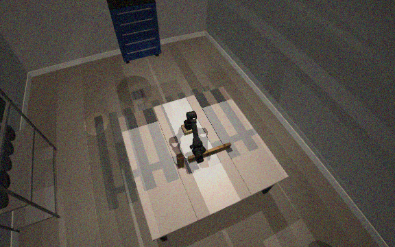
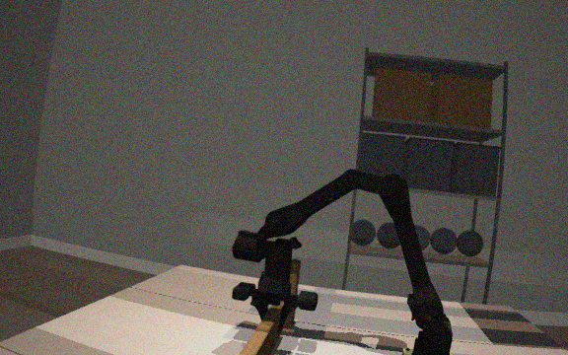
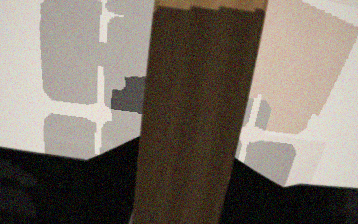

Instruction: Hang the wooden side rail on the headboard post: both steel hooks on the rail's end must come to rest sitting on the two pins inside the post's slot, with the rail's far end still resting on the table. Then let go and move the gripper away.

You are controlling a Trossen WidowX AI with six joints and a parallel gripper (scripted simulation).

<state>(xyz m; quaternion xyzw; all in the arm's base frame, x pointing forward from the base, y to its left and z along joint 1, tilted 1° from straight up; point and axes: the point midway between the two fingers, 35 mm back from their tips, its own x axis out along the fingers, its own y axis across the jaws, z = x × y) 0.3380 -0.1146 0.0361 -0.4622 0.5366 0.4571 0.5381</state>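
The wooden rail (image 1: 219, 148) (image 2: 259, 337) (image 3: 200, 90) lies across the table's middle, with its near-post end to the left in the top view. My gripper (image 1: 199, 158) (image 2: 273, 315) (image 3: 176, 146) is shut on the rail close to that end, one finger on each side. The wooden post (image 1: 180, 160) (image 2: 295, 276) stands upright just beyond that end, and a narrow gap shows between them in the top view. The steel hooks, slot and pins cannot be made out. Whether the rail's far end touches the table cannot be told.
The arm's base (image 1: 190, 116) (image 2: 432, 325) stands on the table (image 1: 259, 171) (image 2: 166, 320), behind the rail in the top view. Shadow patches cross the table. A shelf rack (image 2: 432, 125) and a blue drawer cabinet (image 1: 139, 31) stand away from the table.
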